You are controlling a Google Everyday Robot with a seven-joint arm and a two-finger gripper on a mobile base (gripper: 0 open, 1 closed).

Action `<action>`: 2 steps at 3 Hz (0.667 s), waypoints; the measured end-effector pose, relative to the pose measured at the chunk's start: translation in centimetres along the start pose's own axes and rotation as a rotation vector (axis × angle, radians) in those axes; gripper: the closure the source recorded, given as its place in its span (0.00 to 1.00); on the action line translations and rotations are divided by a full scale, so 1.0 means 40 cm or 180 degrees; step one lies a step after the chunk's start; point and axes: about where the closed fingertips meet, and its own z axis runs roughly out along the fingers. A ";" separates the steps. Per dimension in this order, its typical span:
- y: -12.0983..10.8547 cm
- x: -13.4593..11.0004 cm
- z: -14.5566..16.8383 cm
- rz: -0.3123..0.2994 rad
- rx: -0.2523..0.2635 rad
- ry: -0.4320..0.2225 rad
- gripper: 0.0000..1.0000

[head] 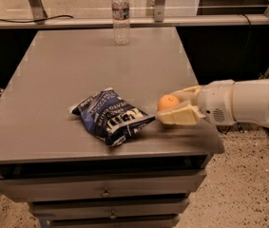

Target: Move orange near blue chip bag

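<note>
The orange (168,101) is small, round and bright, held between the cream fingers (181,116) of my gripper (173,106) just above the grey table (77,65) near its right front edge. The gripper is shut on the orange. The blue chip bag (111,116) lies crumpled on the table just left of the orange, a short gap apart. My white arm (248,102) reaches in from the right.
A clear plastic water bottle (120,15) stands upright at the table's far edge. Drawers (105,192) sit under the tabletop. A metal rail and frame (172,19) run behind the table. Speckled floor lies to the right.
</note>
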 end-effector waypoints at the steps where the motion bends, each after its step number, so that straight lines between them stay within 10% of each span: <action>1: 0.012 0.056 -0.025 0.0057 -0.0031 0.0014 1.00; 2: 0.015 0.084 -0.018 0.0070 -0.0102 -0.0022 1.00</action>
